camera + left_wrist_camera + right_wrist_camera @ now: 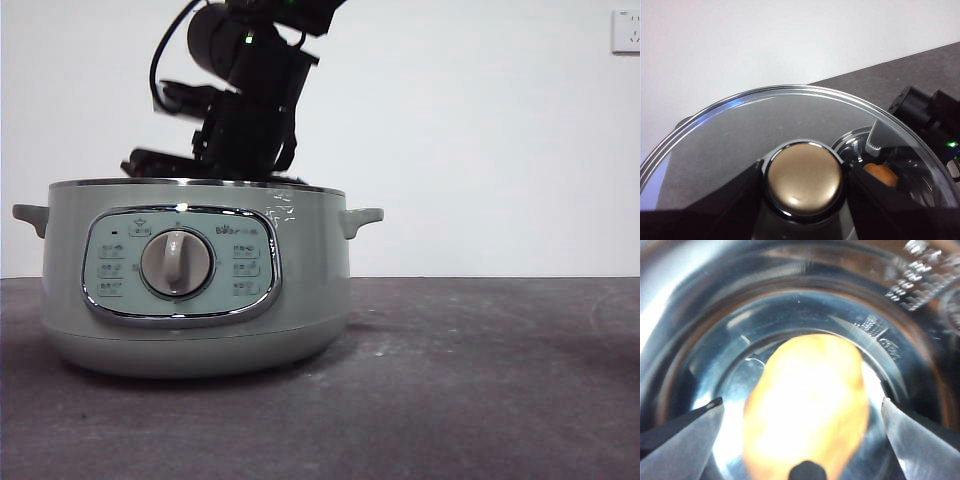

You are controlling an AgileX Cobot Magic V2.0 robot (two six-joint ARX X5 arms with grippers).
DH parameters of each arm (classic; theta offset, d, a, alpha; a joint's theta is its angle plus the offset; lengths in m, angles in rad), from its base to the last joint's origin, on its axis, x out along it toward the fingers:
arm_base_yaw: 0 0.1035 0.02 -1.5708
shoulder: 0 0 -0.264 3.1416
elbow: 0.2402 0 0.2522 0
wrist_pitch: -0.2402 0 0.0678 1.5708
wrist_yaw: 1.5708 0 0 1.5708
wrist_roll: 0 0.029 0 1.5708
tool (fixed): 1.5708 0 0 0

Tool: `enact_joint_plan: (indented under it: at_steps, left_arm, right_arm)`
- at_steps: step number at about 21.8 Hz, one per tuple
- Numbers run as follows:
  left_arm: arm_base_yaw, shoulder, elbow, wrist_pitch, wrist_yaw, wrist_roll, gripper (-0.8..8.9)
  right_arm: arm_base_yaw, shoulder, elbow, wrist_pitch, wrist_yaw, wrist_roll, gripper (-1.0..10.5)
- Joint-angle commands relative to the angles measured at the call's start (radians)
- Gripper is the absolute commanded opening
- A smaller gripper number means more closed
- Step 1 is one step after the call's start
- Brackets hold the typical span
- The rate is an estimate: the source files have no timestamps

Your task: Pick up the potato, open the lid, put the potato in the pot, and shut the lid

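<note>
The sage-green pot (300,300) stands at the left of the table. A black arm (250,100) reaches down into it from above, and the pot's wall hides its gripper. In the right wrist view my right gripper (802,412) is open inside the shiny pot (700,315), with the orange-brown potato (807,410) between its jaws and a gap on each side. My left gripper (802,182) is shut on the knob (802,180) of the glass lid (740,130) and holds it off the pot. The potato (883,175) shows through the glass.
The dark table (480,380) stretches to the right of the pot. A white wall stands behind, with a socket (626,30) at its top right. The right arm (925,107) shows beyond the lid's rim in the left wrist view.
</note>
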Motion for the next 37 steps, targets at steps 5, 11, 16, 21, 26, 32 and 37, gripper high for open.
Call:
enact_joint_plan:
  at_steps: [5, 11, 16, 21, 26, 32, 37]
  left_arm:
    - [-0.002, 0.080, 0.011, 0.045, 0.005, 0.011, -0.09]
    - [-0.002, 0.315, 0.011, 0.173, 0.179, 0.011, -0.09]
    - [-0.002, 0.488, 0.011, 0.305, 0.286, -0.008, -0.09]
    - [-0.005, 0.618, 0.011, 0.357, 0.319, -0.027, -0.09]
    - [-0.010, 0.699, 0.008, 0.374, 0.322, -0.051, -0.09]
    - [-0.024, 0.742, 0.008, 0.399, 0.341, -0.072, -0.09]
    - [-0.030, 0.761, 0.008, 0.398, 0.339, -0.076, -0.09]
  right_arm:
    - [-0.021, -0.296, 0.003, -0.194, 0.099, 0.018, 5.3]
    - [-0.099, -0.668, 0.003, -0.303, 0.215, 0.092, 5.3]
    - [-0.111, -0.861, 0.003, -0.320, 0.216, 0.092, 5.3]
    - [-0.111, -0.959, 0.003, -0.322, 0.216, 0.092, 5.3]
    - [-0.111, -1.001, 0.003, -0.338, 0.219, 0.092, 5.3]
    - [-0.111, -1.011, 0.003, -0.367, 0.315, 0.092, 5.3]
    - [-0.111, -1.008, 0.003, -0.385, 0.318, 0.092, 5.3]
